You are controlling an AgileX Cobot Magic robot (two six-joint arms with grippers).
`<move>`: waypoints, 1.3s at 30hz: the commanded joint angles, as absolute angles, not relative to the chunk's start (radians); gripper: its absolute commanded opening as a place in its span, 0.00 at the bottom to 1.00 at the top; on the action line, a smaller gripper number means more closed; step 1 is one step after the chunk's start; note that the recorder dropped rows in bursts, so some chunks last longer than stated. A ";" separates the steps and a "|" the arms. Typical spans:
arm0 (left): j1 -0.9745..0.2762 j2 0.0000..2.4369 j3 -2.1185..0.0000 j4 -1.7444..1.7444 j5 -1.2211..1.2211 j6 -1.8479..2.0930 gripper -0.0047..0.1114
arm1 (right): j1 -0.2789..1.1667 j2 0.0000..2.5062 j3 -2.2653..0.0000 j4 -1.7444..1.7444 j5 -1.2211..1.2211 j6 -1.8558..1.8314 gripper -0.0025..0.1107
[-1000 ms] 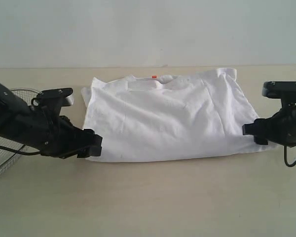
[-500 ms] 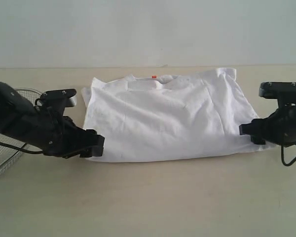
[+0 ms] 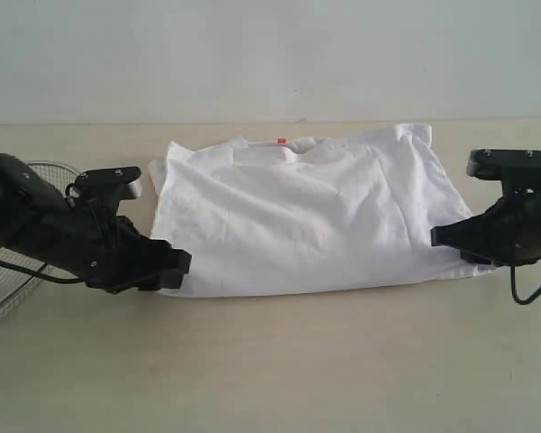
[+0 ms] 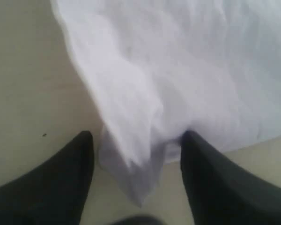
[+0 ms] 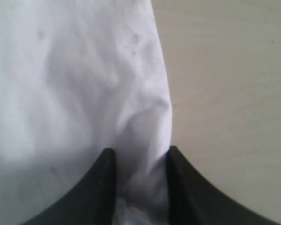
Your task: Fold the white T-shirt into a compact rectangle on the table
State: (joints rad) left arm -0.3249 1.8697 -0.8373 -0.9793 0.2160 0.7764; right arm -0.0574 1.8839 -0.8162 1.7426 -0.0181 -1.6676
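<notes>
The white T-shirt (image 3: 307,216) lies flat on the table (image 3: 298,370), folded into a wide band with its orange collar tag (image 3: 281,141) at the far edge; no red band shows. My left gripper (image 3: 176,269) is at the shirt's near left corner, open, with the corner of cloth (image 4: 131,154) lying between its spread fingers (image 4: 79,159). My right gripper (image 3: 444,238) is at the near right corner. In the right wrist view its fingers (image 5: 107,168) stand close together with bunched white fabric (image 5: 140,140) lying between them.
A round wire-mesh basket (image 3: 0,302) sits at the far left, partly behind my left arm. A pale wall rises behind the table's far edge (image 3: 298,120). Bare tabletop stretches in front of the shirt.
The right gripper has slid left onto the shirt's near right corner. The left gripper has edged slightly right toward the near left corner. The shirt has hardly moved.
</notes>
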 commanded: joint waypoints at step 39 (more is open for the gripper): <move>-0.330 1.751 -0.799 -0.594 0.577 0.524 0.08 | -0.058 1.501 -0.396 1.744 0.107 -1.531 0.02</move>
